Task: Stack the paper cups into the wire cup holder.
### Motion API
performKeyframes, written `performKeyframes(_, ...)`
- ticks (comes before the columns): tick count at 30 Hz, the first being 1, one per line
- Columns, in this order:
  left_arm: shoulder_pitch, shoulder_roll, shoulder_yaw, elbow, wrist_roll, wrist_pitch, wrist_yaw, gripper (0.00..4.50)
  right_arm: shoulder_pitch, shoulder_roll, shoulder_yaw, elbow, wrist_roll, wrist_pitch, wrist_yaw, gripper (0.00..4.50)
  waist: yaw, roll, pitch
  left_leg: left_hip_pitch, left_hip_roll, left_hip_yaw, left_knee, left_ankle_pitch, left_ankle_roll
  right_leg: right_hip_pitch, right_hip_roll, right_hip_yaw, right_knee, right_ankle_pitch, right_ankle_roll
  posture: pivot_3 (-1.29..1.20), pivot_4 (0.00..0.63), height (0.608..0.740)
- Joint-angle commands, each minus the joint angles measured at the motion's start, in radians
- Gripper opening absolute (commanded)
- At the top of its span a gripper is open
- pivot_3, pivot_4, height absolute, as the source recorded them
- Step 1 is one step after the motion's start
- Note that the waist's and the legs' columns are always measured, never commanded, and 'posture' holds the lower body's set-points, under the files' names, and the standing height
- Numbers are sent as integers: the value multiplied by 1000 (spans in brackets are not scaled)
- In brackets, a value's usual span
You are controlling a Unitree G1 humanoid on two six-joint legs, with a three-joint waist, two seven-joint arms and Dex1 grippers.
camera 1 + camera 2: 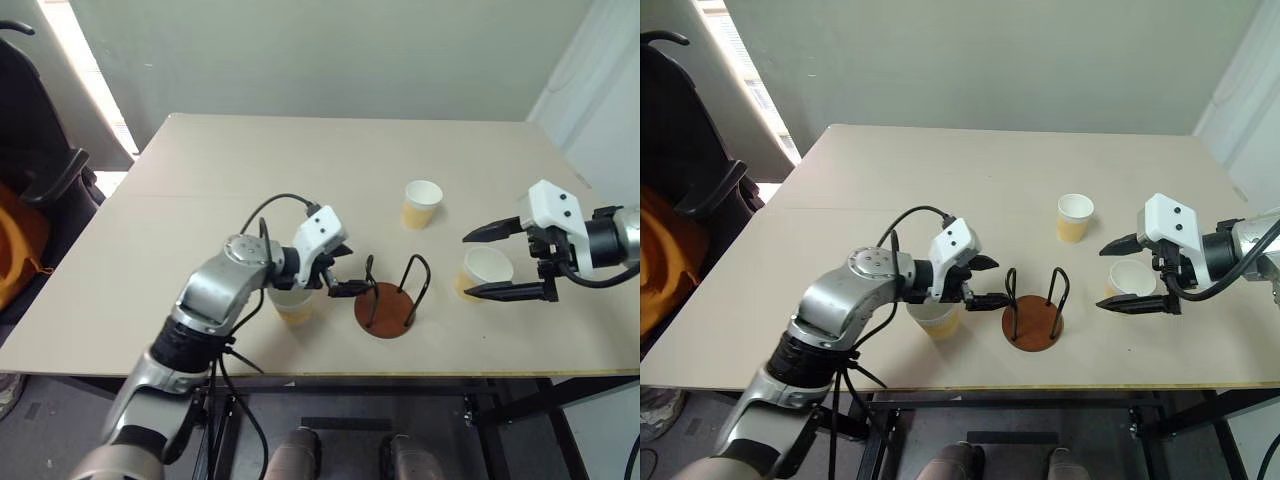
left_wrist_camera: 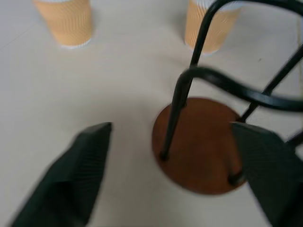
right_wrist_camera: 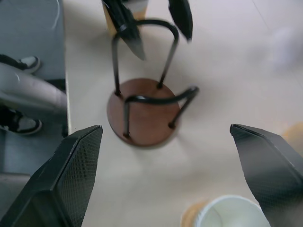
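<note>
**Both end effectors open, holder still empty**

You have the surface (image 1: 200,260) carrying everything. The wire cup holder (image 1: 385,308) stands upright near its front edge, with no cup inside its loops. Your left end effector (image 1: 337,272) hovers just beside the holder, fingers spread wide and holding nothing; one paper cup (image 1: 292,305) stands upright directly beneath its wrist, on the side away from the holder. Your right end effector (image 1: 505,260) is also fully open and empty, with a second cup (image 1: 484,270) sitting upright well below its fingers, not yet gripped. The third cup (image 1: 422,203) stands farther back, well apart from both. Judging by this, the right arm is the better placed: its cup lies below the gripper, axis vertical, and the holder lies toward your left from there.
</note>
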Motion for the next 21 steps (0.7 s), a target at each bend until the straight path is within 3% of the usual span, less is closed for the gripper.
performKeyframes(1,-26,86,73,-49,-47,-86,-107,4417,15,-48,-13,26,-39,-27,4,4500,0,0,0,0,0,0,0,0,0,0,0,0,0,0,0,0,150,740)
performKeyframes(6,-108,204,211,8,-156,-172,-262,4417,30,-58,22,73,-108,-66,-13,4500,0,-1,0,-1,0,-1,0,-3,0,-1,0,1,0,-1,1,0,150,740)
performKeyframes(10,-95,282,228,-77,-249,-173,-406,4417,21,-44,86,124,-196,-113,-34,4500,-1,0,0,-1,0,-1,0,-7,4,-1,0,2,-1,-2,1,0,150,740)
performKeyframes(21,-71,357,235,-108,-257,-189,-421,4417,-10,21,209,266,-367,-221,-53,4500,-4,0,0,-1,1,-1,0,-9,6,-2,0,2,0,-2,0,0,150,740)
